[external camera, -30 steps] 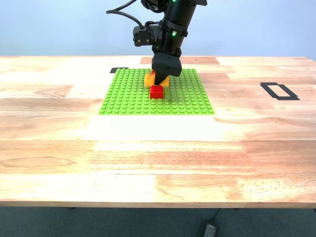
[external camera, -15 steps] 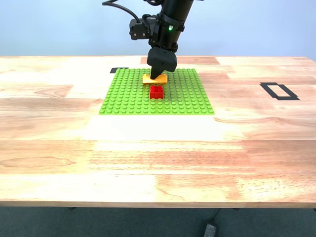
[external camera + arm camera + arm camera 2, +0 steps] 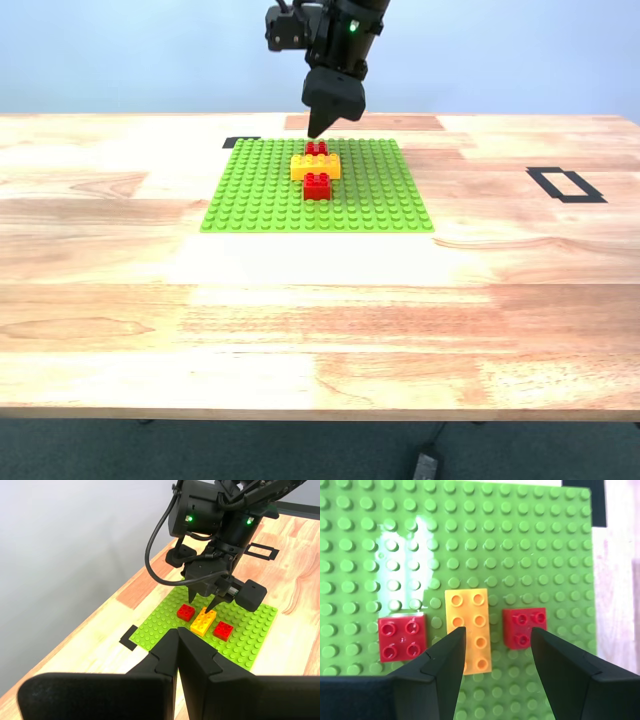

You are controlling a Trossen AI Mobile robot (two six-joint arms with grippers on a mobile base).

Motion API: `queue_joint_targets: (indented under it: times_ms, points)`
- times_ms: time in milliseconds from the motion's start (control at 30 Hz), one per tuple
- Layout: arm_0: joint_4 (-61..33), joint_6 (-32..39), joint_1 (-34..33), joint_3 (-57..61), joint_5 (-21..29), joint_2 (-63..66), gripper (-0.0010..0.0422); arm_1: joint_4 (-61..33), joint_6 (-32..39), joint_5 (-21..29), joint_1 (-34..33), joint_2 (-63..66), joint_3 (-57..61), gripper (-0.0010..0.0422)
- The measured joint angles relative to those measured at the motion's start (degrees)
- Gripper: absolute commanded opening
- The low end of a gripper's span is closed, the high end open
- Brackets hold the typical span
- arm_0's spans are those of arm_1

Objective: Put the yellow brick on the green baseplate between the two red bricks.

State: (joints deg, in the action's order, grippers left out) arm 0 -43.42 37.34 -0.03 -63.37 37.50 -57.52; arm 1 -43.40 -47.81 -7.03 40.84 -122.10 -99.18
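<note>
The yellow brick lies flat on the green baseplate, with one red brick on one side and the other red brick on the opposite side. My second gripper hangs open above the yellow brick, holding nothing. My first gripper is shut and empty, far from the plate, and does not show in the exterior view.
The wooden table stretches wide around the plate. A black tape rectangle marks the exterior view's right. A small black tape mark sits by the plate's far corner.
My second gripper has let go of the yellow brick and risen. The brick, tilted in the jaws before, now sits flat between the red bricks.
</note>
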Motion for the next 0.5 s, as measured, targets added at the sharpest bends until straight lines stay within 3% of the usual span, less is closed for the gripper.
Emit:
queue_joint_targets:
  times_ms: [367,500]
  points:
    - [0.04,0.00,0.02,0.13,-0.02,0.00,0.0000,0.87,1.07,-0.07,0.07,-0.98,1.16,0.0002]
    - [-0.07,0.00,0.02,0.13,0.00,0.07,0.0000,2.34,1.07,-0.13,-0.02,-0.61,3.28,0.0007]
